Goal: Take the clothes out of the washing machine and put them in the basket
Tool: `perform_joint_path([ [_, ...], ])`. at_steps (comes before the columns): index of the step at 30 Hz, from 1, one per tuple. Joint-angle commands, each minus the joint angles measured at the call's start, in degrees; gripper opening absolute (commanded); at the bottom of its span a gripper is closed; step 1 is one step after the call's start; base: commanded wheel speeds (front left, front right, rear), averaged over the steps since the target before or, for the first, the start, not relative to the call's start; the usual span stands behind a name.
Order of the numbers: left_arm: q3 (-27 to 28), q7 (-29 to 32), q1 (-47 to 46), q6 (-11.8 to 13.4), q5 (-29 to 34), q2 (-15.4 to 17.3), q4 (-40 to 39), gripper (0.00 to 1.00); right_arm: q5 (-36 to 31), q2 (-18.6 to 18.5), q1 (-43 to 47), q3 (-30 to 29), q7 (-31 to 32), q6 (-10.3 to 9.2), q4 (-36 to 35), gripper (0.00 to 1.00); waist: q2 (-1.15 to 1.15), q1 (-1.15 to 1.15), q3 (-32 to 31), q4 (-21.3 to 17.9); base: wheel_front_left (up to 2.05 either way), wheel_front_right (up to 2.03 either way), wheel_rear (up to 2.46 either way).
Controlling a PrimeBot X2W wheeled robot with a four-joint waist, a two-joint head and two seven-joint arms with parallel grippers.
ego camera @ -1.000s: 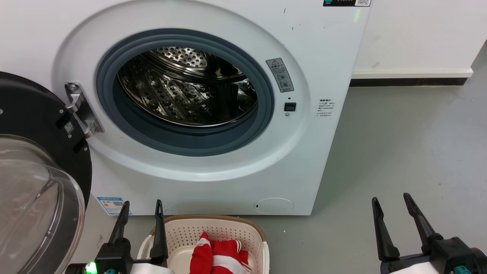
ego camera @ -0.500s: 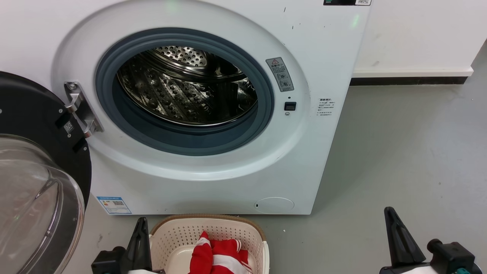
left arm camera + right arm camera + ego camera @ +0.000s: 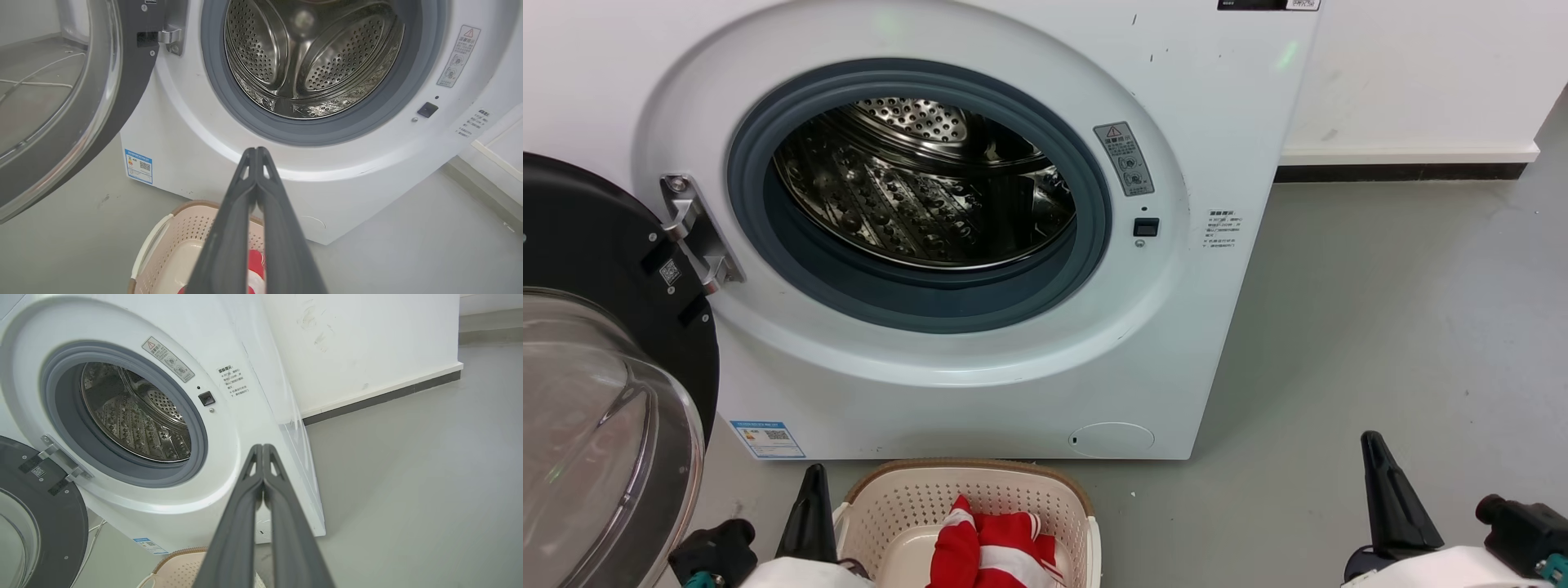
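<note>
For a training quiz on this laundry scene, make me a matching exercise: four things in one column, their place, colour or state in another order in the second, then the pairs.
Column A
1 red jersey
2 glass door
3 left pincer
4 porthole seal

Column B
a swung wide open
b grey ring around the steel drum
c lying in the cream basket
d shut, holding nothing

Pairs: 1-c; 2-a; 3-d; 4-b

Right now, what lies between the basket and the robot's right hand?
Only bare grey floor between the basket and the right hand, seen in the head view.
</note>
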Motion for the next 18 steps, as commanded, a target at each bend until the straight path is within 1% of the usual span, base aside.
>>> perform_joint_path([
  [1, 0.3, 0.3, -2.0, -0.3, -2.2, 0.0, -0.6, 0.0, 2.4, -0.5, -1.7, -0.1, 0.3, -0.01, -0.4, 0.0, 0.0, 0.0, 0.0, 0.0, 0.0, 0.0, 0.0],
  [11, 1.2, 2.6, -3.4, -1.4, -11.7, 0.0, 0.3, 0.0, 12.5, -0.9, -3.3, -0.4, 2.2, -0.01, 0.7, 0.0, 0.0, -0.01, 0.1, 0.0, 0.0, 0.0, 0.0],
  [12, 1.5, 3.3, -3.8, -1.7, -14.4, 0.0, 0.5, 0.0, 15.3, -1.0, -3.7, -0.5, 2.8, -0.01, 1.0, 0.0, 0.0, -0.01, 0.1, 0.0, 0.0, 0.0, 0.0],
  [18, 2.0, 4.5, -4.5, -2.3, -19.5, 0.0, 1.0, 0.0, 20.5, -1.1, -4.6, -0.8, 3.9, -0.02, 1.7, 0.0, 0.0, -0.01, 0.2, 0.0, 0.0, 0.0, 0.0],
])
